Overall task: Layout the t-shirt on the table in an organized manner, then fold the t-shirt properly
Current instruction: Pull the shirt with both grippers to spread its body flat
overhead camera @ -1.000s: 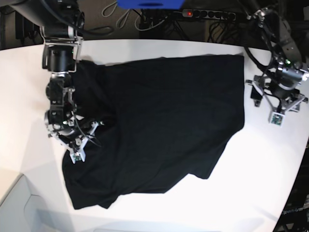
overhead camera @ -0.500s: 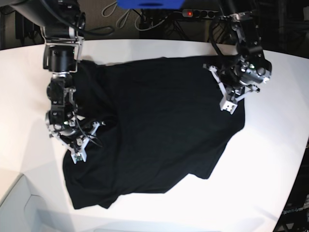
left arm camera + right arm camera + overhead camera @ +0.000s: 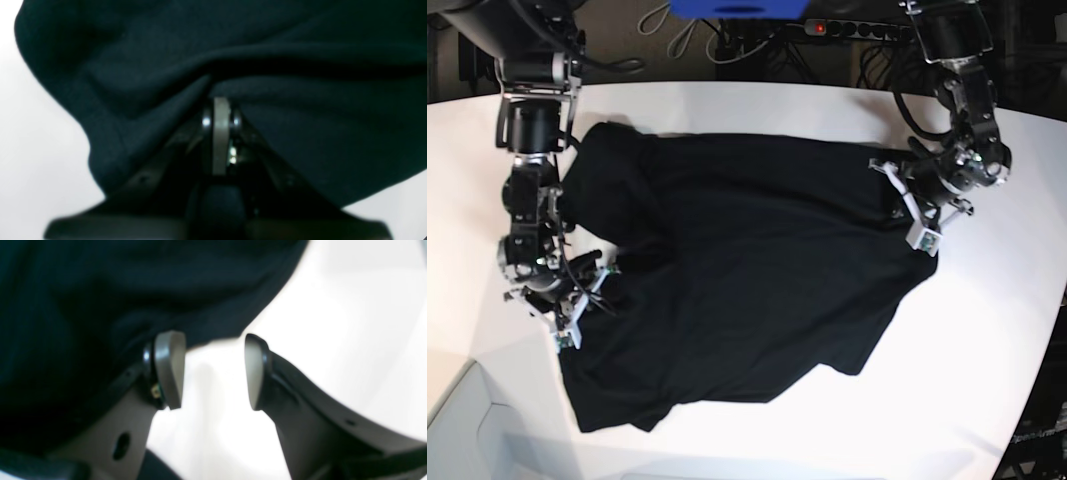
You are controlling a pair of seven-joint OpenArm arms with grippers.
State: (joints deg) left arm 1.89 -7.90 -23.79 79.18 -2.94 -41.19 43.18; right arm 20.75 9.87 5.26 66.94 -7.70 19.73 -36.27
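Left wrist view: the left gripper (image 3: 220, 110) has its jaws pressed fully together, and the black t-shirt (image 3: 267, 66) bunches into a ridge right at their tips, so a pinch of cloth is clamped there. Folds run sideways across the fabric above the jaws. The white surface (image 3: 36, 160) shows at the left and in the lower right corner. The picture is soft, so finer detail of the cloth is hard to read.

Right wrist view: the right gripper (image 3: 213, 370) stands partly open, a clear gap between its two grey fingers (image 3: 168, 368). Bare white surface (image 3: 350, 323) fills that gap. The edge of the t-shirt (image 3: 133, 290) lies just beyond the tips and behind the left-hand finger; nothing is caught between the jaws.

Base view: the t-shirt (image 3: 757, 270) is spread plain black side up over the middle of the white surface (image 3: 987, 400), wrinkled rather than flat. Its far edge is roughly straight, its near edge runs ragged towards a corner at the near left, and a fold is lumped up at the far left. The left gripper (image 3: 917, 215) sits on the shirt's right edge, at the far right part of the cloth, closed on it. The right gripper (image 3: 572, 300) hangs over the shirt's left edge, about halfway along that side, jaws apart and holding nothing. Dark cables and a power strip (image 3: 857, 30) lie beyond the far edge of the surface.
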